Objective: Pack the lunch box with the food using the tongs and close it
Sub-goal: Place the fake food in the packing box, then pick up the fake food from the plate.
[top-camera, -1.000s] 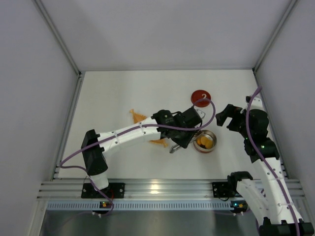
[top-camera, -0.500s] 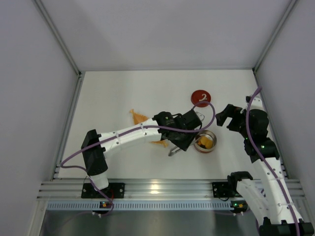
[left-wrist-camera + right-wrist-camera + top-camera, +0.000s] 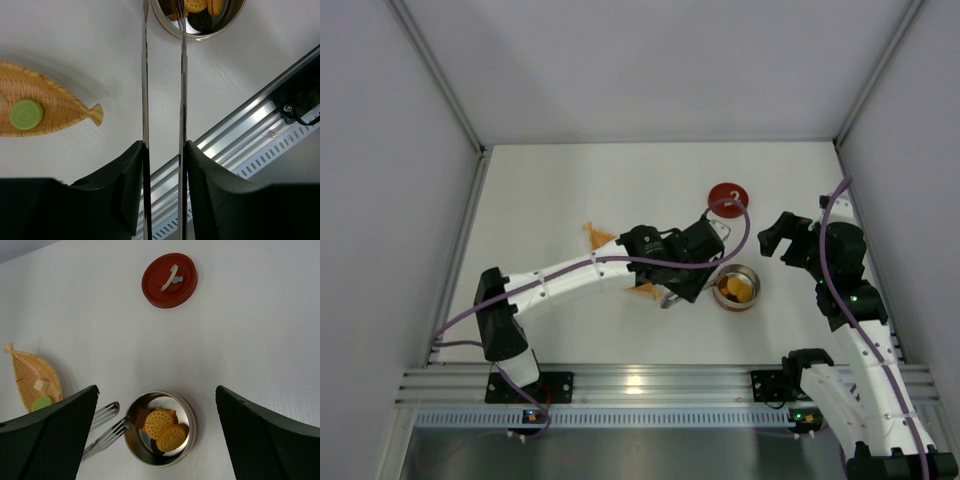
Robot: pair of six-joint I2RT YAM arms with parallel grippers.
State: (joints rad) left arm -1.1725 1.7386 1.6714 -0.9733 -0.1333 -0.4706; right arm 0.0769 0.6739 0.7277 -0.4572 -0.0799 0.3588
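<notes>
Since the earlier frame, the left arm (image 3: 570, 272) has swung its shoulder and elbow toward 9 o'clock in the top view. The left gripper (image 3: 164, 146) has drawn slightly back from the lunch box (image 3: 136, 444). Lid (image 3: 169, 280) and right arm are unchanged.

**Left side.** The wicker dish (image 3: 75, 112) lies at 9 o'clock from the lunch box, partly under the left arm. It holds a green piece (image 3: 26, 114) and a white cube (image 3: 41, 385).

**Tool.** The left gripper's fingers press on both arms of the tongs (image 3: 145, 90). The arms stand apart and parallel, with nothing between the tips. In the top view the long axis runs roughly from 8 o'clock (joined end) to 2 o'clock (tips). One tip lies over the rim, at the brown piece (image 3: 140, 416). The other tip lies just outside the rim, over the table (image 3: 250, 340).

**Centre.** The lunch box is uncovered and holds two round biscuits (image 3: 165, 427) beside the brown piece. The lid lies flat at 12 o'clock from it, well apart.

**Right side.** The right gripper (image 3: 776, 240) hovers at 2 o'clock from the lunch box, jaws wide apart and empty.

**Governing relation.** The remaining food lies behind the tips, at 9 o'clock. The next pick probably requires the left arm, which is nearer, to withdraw and turn the tips toward the dish. The right arm is nearer the lid.
</notes>
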